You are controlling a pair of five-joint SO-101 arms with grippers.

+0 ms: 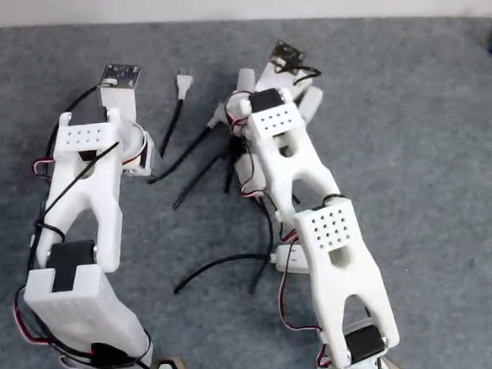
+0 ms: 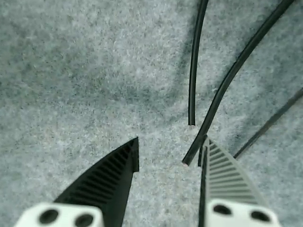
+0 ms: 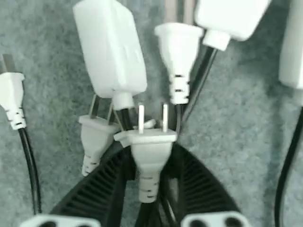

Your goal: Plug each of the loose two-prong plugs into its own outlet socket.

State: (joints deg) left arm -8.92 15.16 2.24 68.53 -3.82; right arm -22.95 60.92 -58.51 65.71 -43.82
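Plug (image 3: 150, 139) with two prongs sits clamped in the right gripper (image 3: 150, 153), its prongs aimed at a white socket block (image 3: 111, 49) just ahead. The slots are hidden, so square the prongs to them before pushing. I cannot tell whether any socket holds a plug. The left gripper (image 2: 170, 142) hangs partly open over a black cable end (image 2: 189, 158). Another loose plug (image 1: 184, 83) lies on the table (image 1: 412, 139) toward 12 o'clock.

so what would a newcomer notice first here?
The right tool is clamped on a white two-prong plug, prongs aimed at the white socket blocks just ahead. The left tool hangs open over grey carpet beside loose black cable ends. A spare plug lies on the carpet between the arms.
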